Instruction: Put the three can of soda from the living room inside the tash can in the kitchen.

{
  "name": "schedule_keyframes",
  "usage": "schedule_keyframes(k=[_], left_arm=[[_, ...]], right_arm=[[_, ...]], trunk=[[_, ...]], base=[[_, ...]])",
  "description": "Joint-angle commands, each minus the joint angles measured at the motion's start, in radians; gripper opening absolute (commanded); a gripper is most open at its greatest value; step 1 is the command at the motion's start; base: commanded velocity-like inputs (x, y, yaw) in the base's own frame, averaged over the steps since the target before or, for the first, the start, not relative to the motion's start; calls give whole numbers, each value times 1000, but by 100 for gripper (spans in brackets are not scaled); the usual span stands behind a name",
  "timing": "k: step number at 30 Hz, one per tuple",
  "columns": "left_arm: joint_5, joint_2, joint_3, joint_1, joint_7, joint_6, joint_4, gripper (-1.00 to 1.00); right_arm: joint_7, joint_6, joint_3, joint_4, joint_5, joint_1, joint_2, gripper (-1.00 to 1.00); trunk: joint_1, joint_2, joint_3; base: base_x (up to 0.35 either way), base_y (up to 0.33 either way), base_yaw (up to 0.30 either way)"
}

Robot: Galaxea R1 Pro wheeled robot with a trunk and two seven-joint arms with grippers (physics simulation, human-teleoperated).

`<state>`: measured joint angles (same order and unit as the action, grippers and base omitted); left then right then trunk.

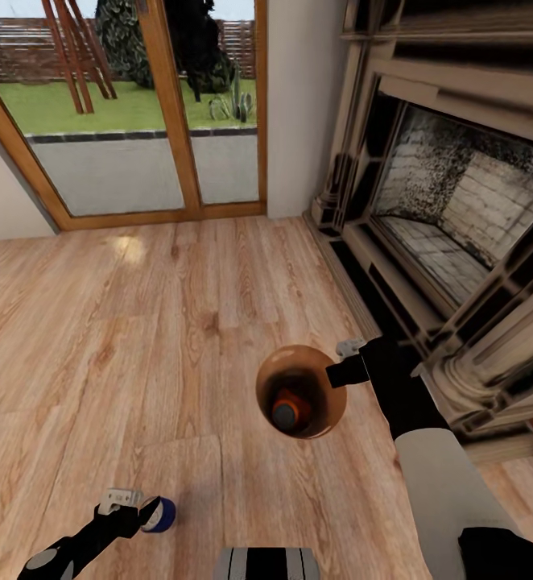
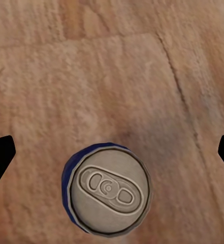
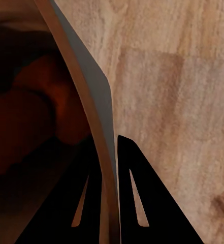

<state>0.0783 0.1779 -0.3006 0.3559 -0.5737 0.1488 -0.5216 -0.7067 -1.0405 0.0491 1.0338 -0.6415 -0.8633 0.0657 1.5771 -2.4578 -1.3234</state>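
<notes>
The right tool (image 1: 340,362) pinches the bin (image 1: 300,391) rim; head view shows an orange can (image 1: 287,411) inside. The left tool (image 1: 134,511) — spread — is above the blue can (image 2: 107,190).

I see a blue soda can (image 1: 160,514) with a silver-grey top, its blue rim (image 2: 107,189) plain against the light, grained wood floor (image 1: 138,338). The trash can (image 1: 300,391) is glossy orange-brown inside, with a grey outer wall (image 3: 102,96). An orange can (image 1: 287,409) with a grey top lies in it. The left end effector (image 1: 130,506) is black and pale grey. The door frames (image 1: 170,105) are warm brown wood; the lawn behind is green. The fireplace (image 1: 452,209) is beige with mottled grey brick.
</notes>
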Motion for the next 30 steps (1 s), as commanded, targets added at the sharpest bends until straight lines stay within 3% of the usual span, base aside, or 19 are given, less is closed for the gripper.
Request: schedule_keyframes(k=[1, 5, 15, 20, 30], left_arm=[[0, 0, 0, 0, 0, 0, 0, 100], [0, 0, 3, 0, 0, 1, 0, 100], [0, 0, 6, 0, 0, 0, 0, 100], [1, 0, 6, 0, 0, 0, 0, 100], [1, 0, 6, 0, 0, -1, 0, 100]], right_arm=[[-4, -7, 0, 0, 22, 0, 0, -100], [-4, -7, 1, 0, 22, 0, 0, -100], [-4, -7, -1, 0, 21, 0, 1, -100], [-4, -7, -1, 0, 20, 0, 2, -100], [-4, -7, -2, 0, 20, 0, 2, -100]], trunk=[[4, -7, -3], [19, -35, -16], [19, -35, -16], [25, -43, -34], [25, -43, -34]], base=[[0, 0, 0], [0, 0, 0], [0, 0, 0], [0, 0, 0], [0, 0, 0]])
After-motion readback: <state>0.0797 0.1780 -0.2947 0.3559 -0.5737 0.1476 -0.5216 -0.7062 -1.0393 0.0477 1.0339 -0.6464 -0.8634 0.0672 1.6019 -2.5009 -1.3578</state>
